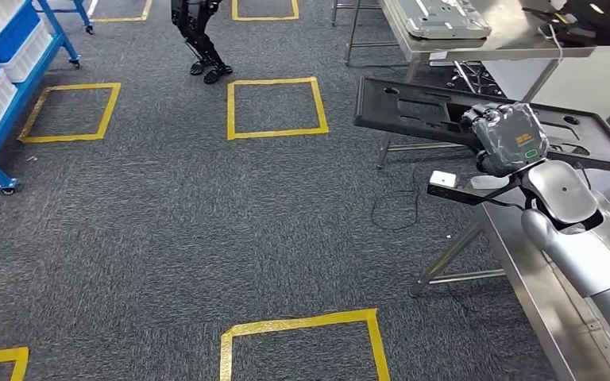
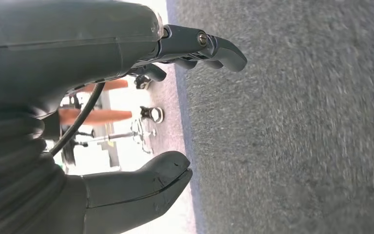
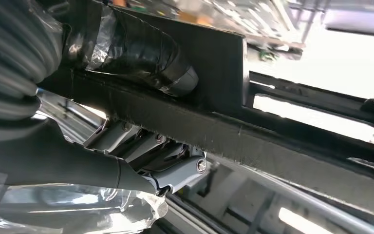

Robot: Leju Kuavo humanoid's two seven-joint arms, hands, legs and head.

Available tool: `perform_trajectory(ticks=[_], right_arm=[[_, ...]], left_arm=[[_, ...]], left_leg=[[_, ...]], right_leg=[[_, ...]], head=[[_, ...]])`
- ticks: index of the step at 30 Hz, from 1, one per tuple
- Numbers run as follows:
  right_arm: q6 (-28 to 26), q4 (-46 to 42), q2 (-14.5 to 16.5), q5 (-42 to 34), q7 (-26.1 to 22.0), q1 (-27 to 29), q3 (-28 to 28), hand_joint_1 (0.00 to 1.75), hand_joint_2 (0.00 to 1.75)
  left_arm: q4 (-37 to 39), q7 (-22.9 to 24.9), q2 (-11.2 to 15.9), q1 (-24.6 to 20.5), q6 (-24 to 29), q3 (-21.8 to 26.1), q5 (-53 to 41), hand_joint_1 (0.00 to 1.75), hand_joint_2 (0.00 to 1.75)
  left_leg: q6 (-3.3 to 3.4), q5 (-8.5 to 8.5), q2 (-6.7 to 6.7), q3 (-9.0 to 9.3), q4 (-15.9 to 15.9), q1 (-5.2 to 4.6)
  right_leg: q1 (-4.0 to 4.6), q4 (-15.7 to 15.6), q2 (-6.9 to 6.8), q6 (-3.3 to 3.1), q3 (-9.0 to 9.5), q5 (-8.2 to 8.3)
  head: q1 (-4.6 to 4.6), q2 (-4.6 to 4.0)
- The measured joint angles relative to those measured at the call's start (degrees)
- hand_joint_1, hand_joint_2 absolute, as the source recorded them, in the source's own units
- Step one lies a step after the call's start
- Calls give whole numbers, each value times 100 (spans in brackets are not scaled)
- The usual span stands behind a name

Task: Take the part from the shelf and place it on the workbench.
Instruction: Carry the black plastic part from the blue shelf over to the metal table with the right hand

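Head view: even, bright overhead light, carpet [image 1: 167,206] sharp, only soft short shadows under the steel desk [image 1: 548,302]; mild glare on its metal top and on the silver right arm [image 1: 588,246]. Left wrist view: carpet motion-blurred, streaky; background beyond the left hand [image 2: 126,122] blown out white, hand itself dark and underexposed. Right wrist view: strong backlight, windows or lights clipped to white past the black part [image 3: 214,112]; background smeared and out of focus, specular glare on the plastic wrap over the right hand [image 3: 78,209].
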Motion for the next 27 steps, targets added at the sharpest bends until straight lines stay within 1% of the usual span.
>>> perform_trajectory(ticks=[1,2,3,4,5,6,7,8,9,10,11,12,13,14,15,16,17,18,19,20,21,22,23,24,25,26,27], right_arm=[[25,17,32,28,1,-60,34,175,175],[42,29,60,50,1,-118,60,175,175],[53,39,84,66,3,-173,79,175,175],[61,47,105,79,4,-218,94,175,175],[69,55,121,87,5,-251,109,175,175],[75,62,133,92,6,-278,122,175,175],[79,67,137,94,5,-299,130,175,175],[80,69,136,96,5,-317,133,175,175],[81,70,136,96,6,-343,135,175,175],[81,70,140,96,7,-373,140,175,175],[81,70,153,96,8,-398,149,175,175],[81,73,169,96,7,-418,161,175,175],[81,76,188,96,5,-426,174,175,175],[82,81,206,96,4,-429,184,175,175],[82,87,218,96,4,-431,191,175,175],[84,94,227,96,5,-436,197,175,175],[84,103,232,96,9,-445,202,175,175],[85,115,237,94,16,-457,208,175,175],[85,128,244,93,21,-469,219,175,175],[86,142,249,90,27,-479,230,175,175],[86,155,254,84,32,-481,240,175,175],[87,167,249,79,34,-479,247,175,175],[87,177,237,71,39,-469,249,175,175],[90,187,218,63,49,-465,248,175,175],[92,196,201,53,60,-469,247,175,175],[94,202,190,39,75,-472,246,175,175],[98,210,184,26,90,-473,245,175,175]], left_arm=[[-13,0,-5,-2,-13,21,-5,0,175],[-25,0,-12,-3,-22,37,-10,0,175],[-39,0,-19,-3,-27,48,-13,0,175],[-53,0,-21,-4,-29,54,-14,0,175],[-65,0,-24,-7,-30,60,-15,0,175],[-74,0,-26,-16,-31,64,-16,0,175],[-79,0,-30,-30,-32,67,-17,0,175],[-82,0,-34,-40,-33,69,-17,0,175],[-85,0,-38,-45,-34,71,-17,0,175],[-87,0,-43,-42,-36,73,-17,0,175],[-89,1,-48,-33,-38,76,-17,0,175],[-89,1,-52,-25,-39,79,-17,0,175],[-89,2,-56,-15,-41,80,-17,0,175],[-89,3,-57,-8,-42,82,-18,0,175],[-89,6,-57,-2,-45,86,-20,0,175],[-90,10,-57,3,-51,91,-28,0,175],[-91,14,-57,6,-58,99,-39,0,175],[-94,16,-58,9,-68,113,-50,0,175],[-97,17,-59,8,-78,130,-62,0,175],[-101,17,-61,6,-85,149,-69,0,175],[-104,18,-62,-1,-92,165,-73,0,175],[-109,19,-65,-12,-97,176,-78,0,175],[-115,19,-72,-21,-99,184,-81,0,175],[-123,19,-78,-25,-101,189,-87,0,175],[-131,18,-85,-23,-101,196,-96,0,175],[-140,17,-90,-15,-101,204,-104,0,175],[-148,17,-90,-6,-99,213,-112,0,175]], left_leg=[[-23,-19,77,12,6,4],[-56,-43,149,28,19,6],[-96,-71,209,42,36,2],[-137,-98,255,57,48,-2],[-176,-122,300,72,54,-8],[-210,-139,346,90,51,-9],[-243,-157,381,109,47,0],[-275,-190,339,115,77,15],[-298,-266,224,81,178,31],[-311,-397,69,-14,390,46],[-311,-575,-98,-180,733,54],[-300,-764,-196,-398,1151,53],[-286,-896,-238,-611,1538,48],[-268,-928,-256,-765,1782,42],[-244,-839,-268,-816,1803,36],[-212,-639,-300,-751,1582,31],[-176,-385,-389,-605,1197,28],[-139,-189,-525,-443,798,29],[-115,-55,-633,-308,477,32],[-100,-6,-703,-226,294,30],[-90,-20,-700,-192,236,23],[-79,-11,-627,-171,207,14],[-54,7,-556,-143,162,11],[-25,29,-484,-110,105,12],[2,52,-407,-76,46,18],[22,64,-335,-50,5,21],[32,60,-266,-36,-11,17]], right_leg=[[-38,-306,-61,32,154,193],[-63,-731,-169,62,367,372],[-57,-1098,-264,68,558,509],[-37,-1342,-328,46,687,578],[-7,-1438,-345,9,732,580],[26,-1429,-292,-43,727,577],[34,-1427,-229,-94,726,572],[34,-1437,-173,-138,730,573],[32,-1447,-121,-186,738,576],[29,-1457,-71,-233,749,580],[38,-1459,-19,-270,754,578],[58,-1455,40,-299,755,572],[81,-1448,109,-318,756,563],[105,-1438,184,-332,758,555],[124,-1427,262,-343,762,547],[136,-1416,343,-349,769,539],[141,-1405,423,-348,775,531],[149,-1391,502,-338,774,521],[147,-1379,577,-319,768,516],[138,-1373,647,-291,755,515],[126,-1375,716,-255,741,520],[110,-1390,786,-214,730,532],[98,-1383,775,-183,721,531],[101,-1329,657,-154,694,492],[105,-1174,483,-125,619,394],[101,-913,276,-100,496,246],[93,-572,127,-64,322,74]], head=[[-1,0],[-1,0],[-1,0],[-1,0],[-1,0],[-2,0],[-3,0],[-4,0],[-4,0],[-5,0],[-5,0],[-4,0],[-4,0],[-4,0],[-4,0],[-4,0],[-4,0],[-4,0],[-3,0],[-3,0],[-3,0],[-3,0],[-3,0],[-1,0],[-1,0],[0,0],[0,0]])
